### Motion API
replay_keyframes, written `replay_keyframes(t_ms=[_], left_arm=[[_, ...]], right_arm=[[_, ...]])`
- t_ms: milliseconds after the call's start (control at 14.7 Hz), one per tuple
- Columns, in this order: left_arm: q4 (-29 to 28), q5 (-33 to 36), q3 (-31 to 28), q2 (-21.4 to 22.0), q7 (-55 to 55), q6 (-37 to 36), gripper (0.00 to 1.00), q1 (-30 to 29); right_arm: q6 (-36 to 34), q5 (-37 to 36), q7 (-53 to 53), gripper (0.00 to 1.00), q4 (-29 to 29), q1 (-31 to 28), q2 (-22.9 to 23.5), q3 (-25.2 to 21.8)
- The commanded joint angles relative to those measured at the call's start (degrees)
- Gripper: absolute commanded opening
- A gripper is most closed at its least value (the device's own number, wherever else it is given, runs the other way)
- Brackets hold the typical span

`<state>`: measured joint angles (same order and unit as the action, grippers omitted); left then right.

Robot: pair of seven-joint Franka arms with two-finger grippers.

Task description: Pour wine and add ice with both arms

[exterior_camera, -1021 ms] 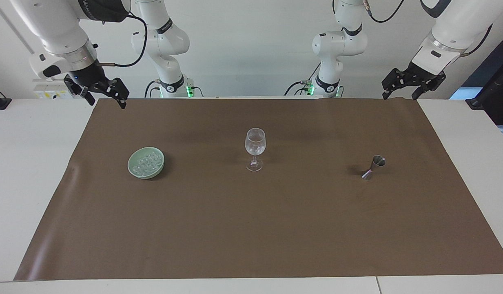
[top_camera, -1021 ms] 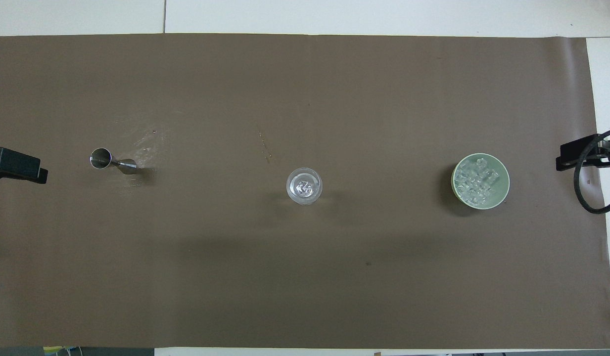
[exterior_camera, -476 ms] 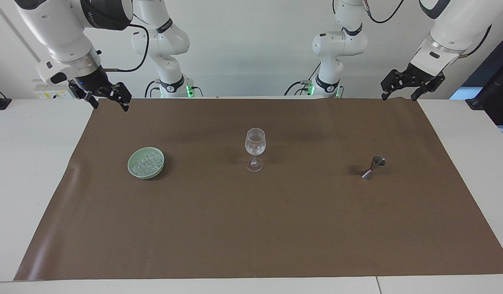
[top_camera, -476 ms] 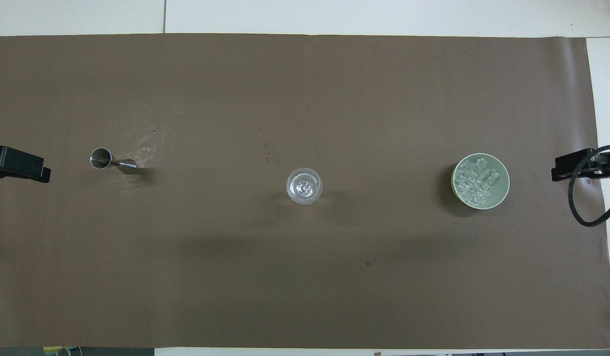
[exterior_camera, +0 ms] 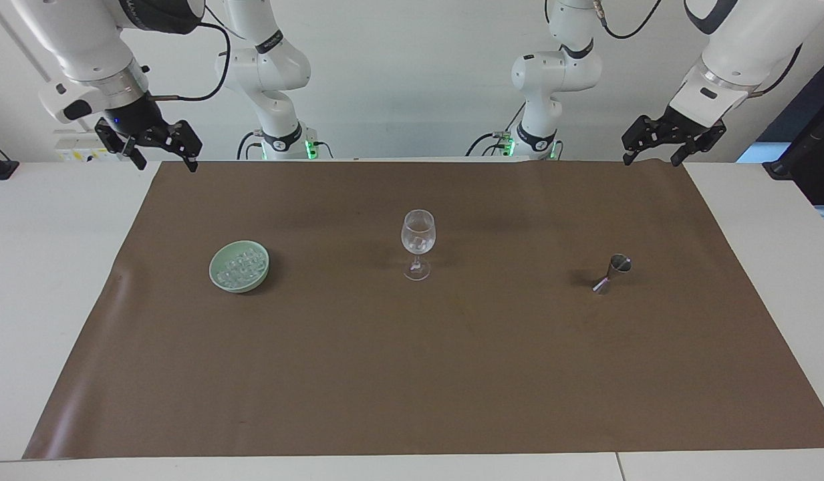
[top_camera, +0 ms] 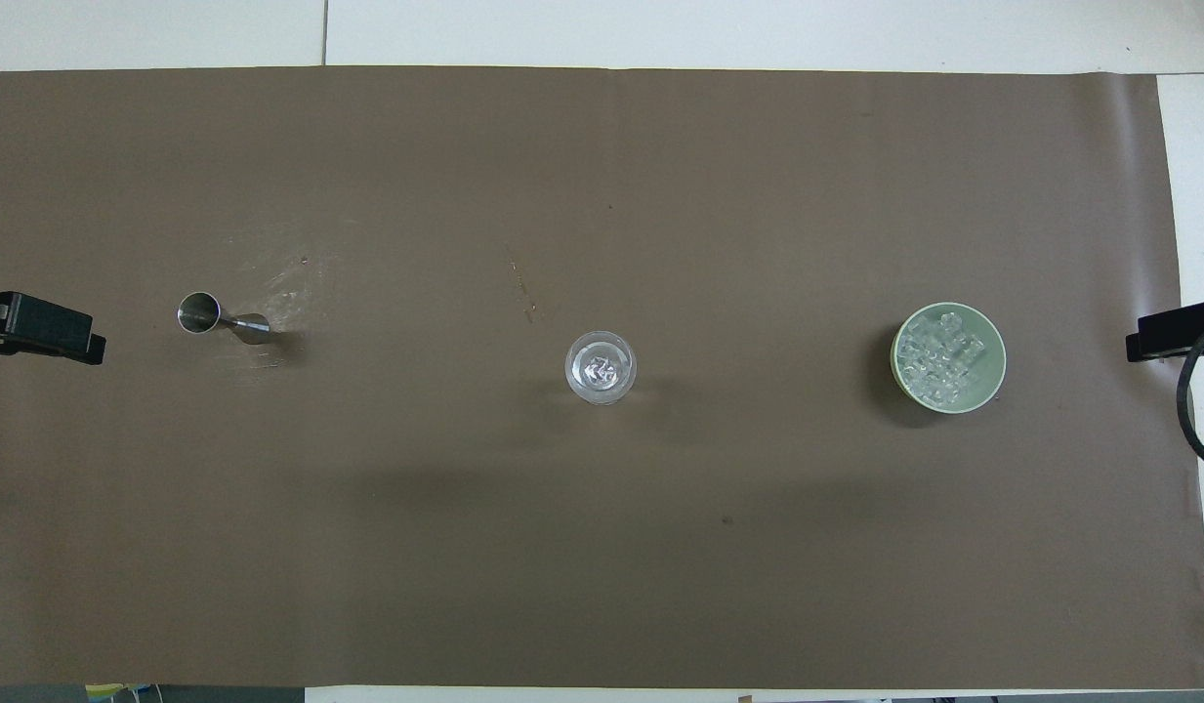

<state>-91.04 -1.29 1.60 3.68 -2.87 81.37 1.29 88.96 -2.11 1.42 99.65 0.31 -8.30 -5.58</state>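
A clear wine glass (exterior_camera: 418, 242) stands upright in the middle of the brown mat, with glints in its bowl (top_camera: 601, 368). A pale green bowl (exterior_camera: 214, 280) holding a heap of ice (exterior_camera: 241, 266) sits toward the right arm's end; the ice also shows in the overhead view (top_camera: 943, 359). A small metal jigger (exterior_camera: 611, 274) stands toward the left arm's end (top_camera: 221, 319). My right gripper (exterior_camera: 169, 164) hangs open and empty by the middle of the mat's right end. My left gripper (exterior_camera: 652, 159) hangs open and empty over the middle of the mat's left end.
The brown mat (exterior_camera: 412, 374) covers most of the white table (exterior_camera: 51, 267). A wet-looking smear (top_camera: 289, 288) lies on the mat beside the jigger. Two more white arms (exterior_camera: 278, 80) stand at the table's far edge in the facing view.
My right gripper swung slightly toward the bowl, then drew back out toward the table's end. My left gripper shifted only slightly. Glass, bowl and jigger have not moved.
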Motion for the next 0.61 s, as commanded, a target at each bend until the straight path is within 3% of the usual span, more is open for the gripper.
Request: replay_keyframes(t_ms=[0, 545], left_arm=[[-1.3, 0.9, 0.1, 1.2, -0.1, 1.4, 1.00, 0.0], [-1.4, 1.0, 0.1, 0.9, -1.0, 4.2, 1.00, 0.6]], right_arm=[[-0.9, -0.2, 1.3, 1.00, -0.4, -0.6, -0.1, 0.3], [-1.3, -0.1, 1.3, 1.00, -0.5, -0.6, -0.1, 0.3]])
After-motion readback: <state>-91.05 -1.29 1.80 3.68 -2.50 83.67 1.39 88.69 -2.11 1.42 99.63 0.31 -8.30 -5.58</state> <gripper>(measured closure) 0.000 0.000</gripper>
